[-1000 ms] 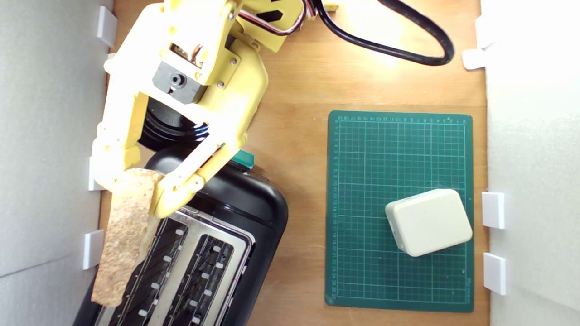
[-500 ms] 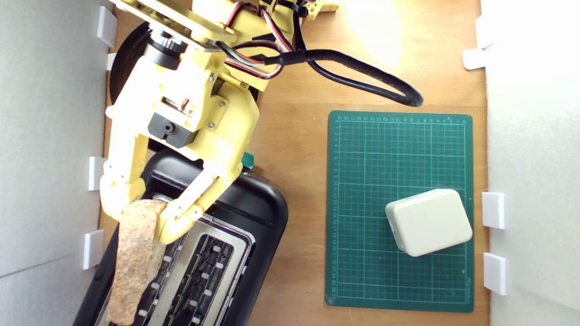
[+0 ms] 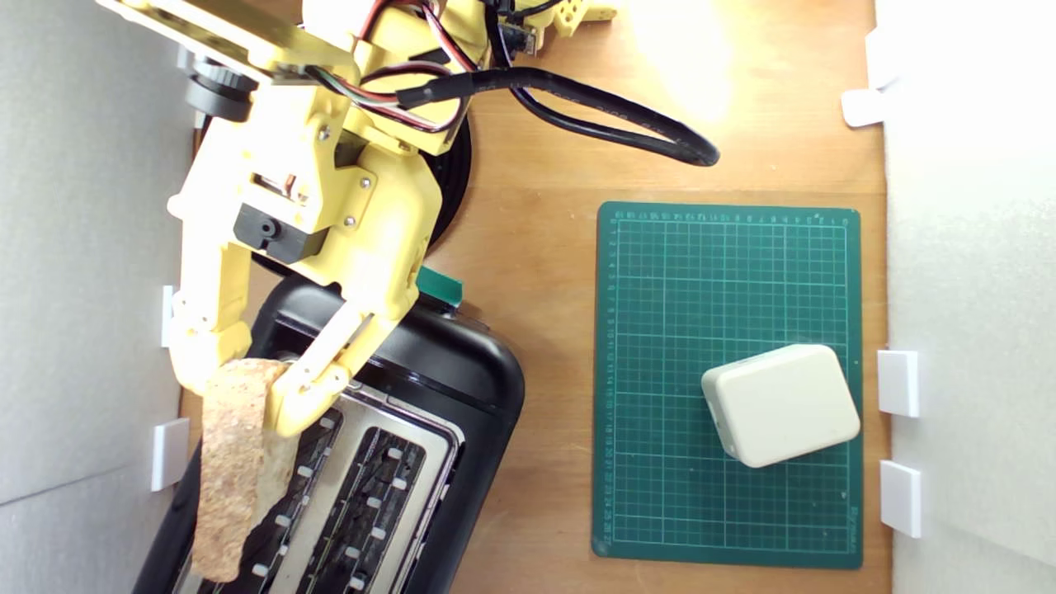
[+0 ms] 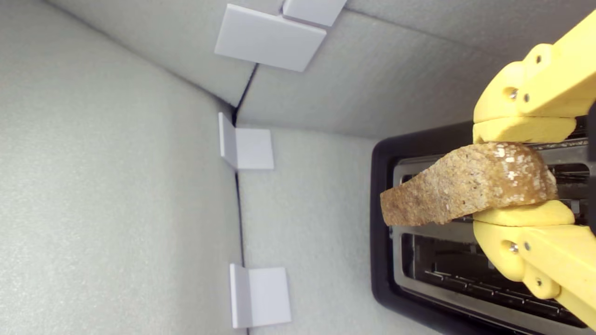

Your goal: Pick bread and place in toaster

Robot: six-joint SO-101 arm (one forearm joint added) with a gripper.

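The yellow gripper (image 3: 239, 388) is clamped on one end of the bread (image 3: 235, 462), with a fingertip pressed on each side of the slice. In the wrist view the same grip shows clearly: the bread (image 4: 461, 190) is squeezed between two yellow pads (image 4: 524, 129) and sticks out past them, crust side to the camera.

The slice hangs over the toaster (image 3: 445, 388), which fills the 7 o'clock part of the exterior view. It lies along the slot nearest that view's left edge, roughly in line with it. Whether its lower edge has entered the slot or only hovers above it cannot be told. The second slot (image 3: 371, 511), toward 3 o'clock from the bread, holds nothing. In the wrist view the toaster (image 4: 382, 260) shows its black rim and silver top plate, with one slot open and dark beside the slice.

A teal lever (image 3: 439, 286) sticks out of the toaster's end at about 1 o'clock from the bread, just beside the gripper's body. A round black plate (image 3: 450, 190) lies partly hidden under the arm. Well apart, at 3 o'clock in the exterior view, a green cutting mat (image 3: 726, 272) lies on the wooden table (image 3: 544, 247), and a cream box (image 3: 780, 404) rests on the mat's right edge, just below its middle.
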